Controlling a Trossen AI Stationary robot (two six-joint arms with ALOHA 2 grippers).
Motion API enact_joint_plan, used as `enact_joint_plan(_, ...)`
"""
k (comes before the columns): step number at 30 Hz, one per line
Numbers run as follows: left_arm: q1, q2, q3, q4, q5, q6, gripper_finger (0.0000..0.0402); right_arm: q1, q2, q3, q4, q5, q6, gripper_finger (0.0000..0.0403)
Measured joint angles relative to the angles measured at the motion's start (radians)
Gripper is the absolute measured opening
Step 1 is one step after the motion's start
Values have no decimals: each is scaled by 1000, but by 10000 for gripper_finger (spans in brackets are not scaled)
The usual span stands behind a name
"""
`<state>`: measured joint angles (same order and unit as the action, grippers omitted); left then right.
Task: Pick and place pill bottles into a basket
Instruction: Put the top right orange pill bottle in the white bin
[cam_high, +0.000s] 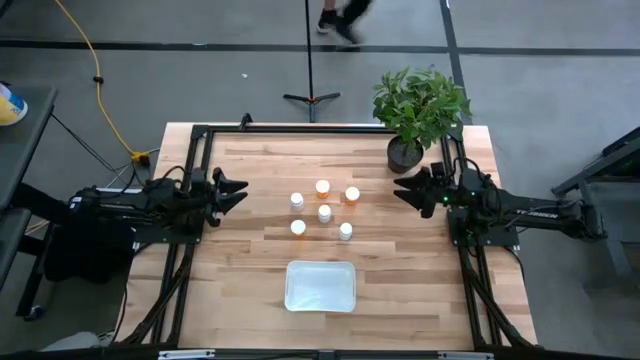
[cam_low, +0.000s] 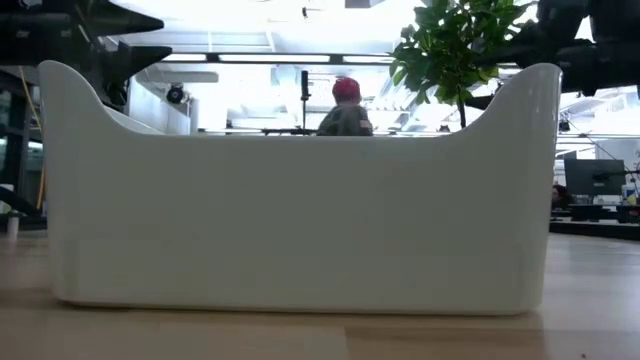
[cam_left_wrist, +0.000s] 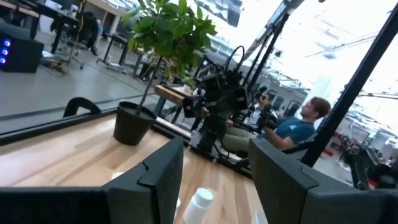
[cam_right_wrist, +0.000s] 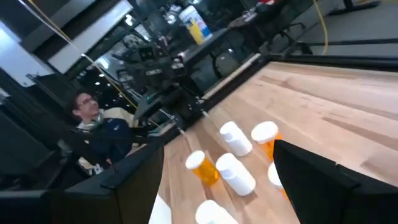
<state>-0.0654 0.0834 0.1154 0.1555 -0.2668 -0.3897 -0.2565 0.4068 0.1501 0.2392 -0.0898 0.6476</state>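
Note:
Six small pill bottles with white caps stand upright in a loose group at the table's middle (cam_high: 324, 212), some with orange bodies (cam_high: 322, 187). The whitish tray, the basket (cam_high: 320, 286), rests flat nearer the front edge and fills the low view (cam_low: 300, 220). My left gripper (cam_high: 240, 192) hovers left of the bottles, open and empty; its wrist view shows one bottle (cam_left_wrist: 200, 204) ahead. My right gripper (cam_high: 400, 188) hovers right of them, open and empty; its wrist view shows several bottles (cam_right_wrist: 235, 173).
A potted plant (cam_high: 405, 153) stands at the far right of the table, close behind my right gripper. A black frame (cam_high: 200, 135) runs along the table's edges. People sit beyond the table (cam_left_wrist: 298, 127) (cam_right_wrist: 93, 121).

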Motion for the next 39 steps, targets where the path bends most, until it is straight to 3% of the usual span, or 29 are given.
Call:
enact_joint_plan(3,0,0,31,-62,4,1,216,0,6,34,-18,-9,-21,293)
enact_joint_plan(8,0,53,186,-341,41,23,216,0,89,200,-187,-14,-171,293)
enact_joint_plan(15,0,246,477,-733,27,52,216,0,359,551,-633,37,-451,293)
enact_joint_plan(20,0,412,610,-962,38,99,216,0,567,737,-828,72,-554,293)
enact_joint_plan(29,0,614,679,-1028,63,211,216,0,830,917,-1012,60,-656,293)
enact_joint_plan(39,0,698,679,-1049,21,229,216,0,958,967,-1034,1,-675,293)
